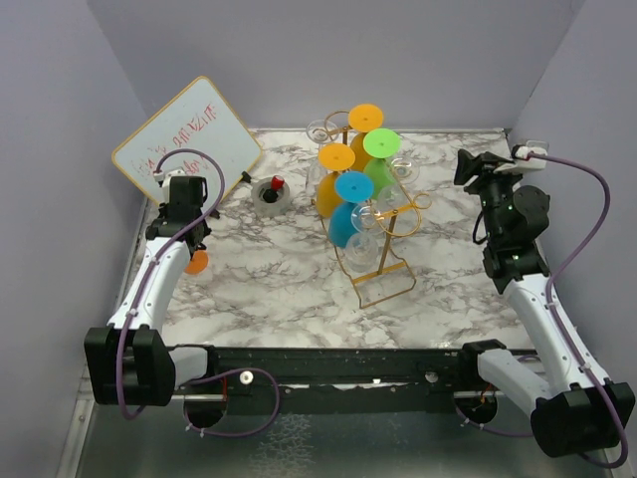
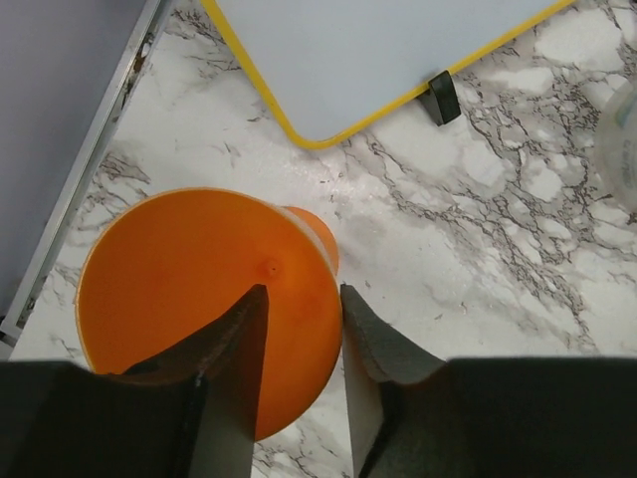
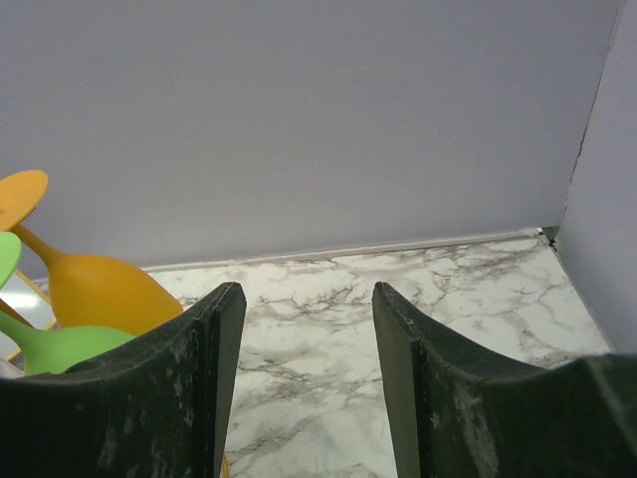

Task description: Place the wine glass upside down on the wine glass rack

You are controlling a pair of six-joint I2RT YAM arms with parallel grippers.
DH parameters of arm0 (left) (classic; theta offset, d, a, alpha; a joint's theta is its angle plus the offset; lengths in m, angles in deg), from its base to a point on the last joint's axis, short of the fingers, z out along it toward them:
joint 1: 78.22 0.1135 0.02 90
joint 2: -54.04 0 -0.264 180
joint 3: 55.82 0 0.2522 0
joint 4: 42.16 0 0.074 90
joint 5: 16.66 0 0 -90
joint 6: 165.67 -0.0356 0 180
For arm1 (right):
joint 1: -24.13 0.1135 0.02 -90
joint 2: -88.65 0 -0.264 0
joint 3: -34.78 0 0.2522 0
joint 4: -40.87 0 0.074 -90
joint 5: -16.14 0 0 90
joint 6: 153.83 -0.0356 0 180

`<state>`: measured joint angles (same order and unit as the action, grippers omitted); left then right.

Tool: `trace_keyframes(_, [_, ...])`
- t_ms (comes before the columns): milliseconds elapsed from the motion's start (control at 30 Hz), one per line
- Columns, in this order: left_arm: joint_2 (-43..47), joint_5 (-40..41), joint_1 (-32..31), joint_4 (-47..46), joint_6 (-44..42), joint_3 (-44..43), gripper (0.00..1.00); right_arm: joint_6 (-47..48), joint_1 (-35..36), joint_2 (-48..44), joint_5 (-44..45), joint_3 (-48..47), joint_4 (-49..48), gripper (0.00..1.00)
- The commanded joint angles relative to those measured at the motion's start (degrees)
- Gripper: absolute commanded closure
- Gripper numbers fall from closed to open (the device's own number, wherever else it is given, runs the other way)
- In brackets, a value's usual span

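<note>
An orange wine glass (image 1: 197, 261) sits on the marble table at the left. In the left wrist view its open orange bowl (image 2: 189, 299) faces the camera, with a bit of the foot showing behind it. My left gripper (image 2: 304, 289) is open just above it, the left finger over the open bowl and the right finger beside its rim; in the top view this gripper (image 1: 192, 242) is right over the glass. The gold wire wine glass rack (image 1: 383, 284) stands mid-table with several coloured glasses hanging upside down. My right gripper (image 1: 466, 167) is open and empty, also in its wrist view (image 3: 304, 289).
A whiteboard (image 1: 189, 134) leans at the back left, close behind the orange glass; its yellow edge shows in the left wrist view (image 2: 378, 50). A grey tape roll (image 1: 273, 197) with a red object lies between whiteboard and rack. Enclosure walls stand on three sides.
</note>
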<state>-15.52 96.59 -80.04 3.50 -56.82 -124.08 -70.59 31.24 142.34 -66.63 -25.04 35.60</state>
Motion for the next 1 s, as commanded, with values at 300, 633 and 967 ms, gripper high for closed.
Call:
trace_keyframes(300, [2.91, -9.28, 0.51, 2.14, -0.95, -5.21, 1.0, -5.82, -0.14, 0.28, -1.6, -5.75, 5.65, 0.41])
trace_keyframes(633, [9.85, -20.12, 0.51, 6.19, 2.47, -17.95, 1.0, -13.51, -0.11, -0.76, -6.77, -8.35, 7.29, 0.41])
trace_keyframes(967, [5.04, -34.2, 0.51, -1.87, 11.98, -37.7, 1.0, -21.52, -0.14, -1.77, -16.72, -10.4, 7.55, 0.41])
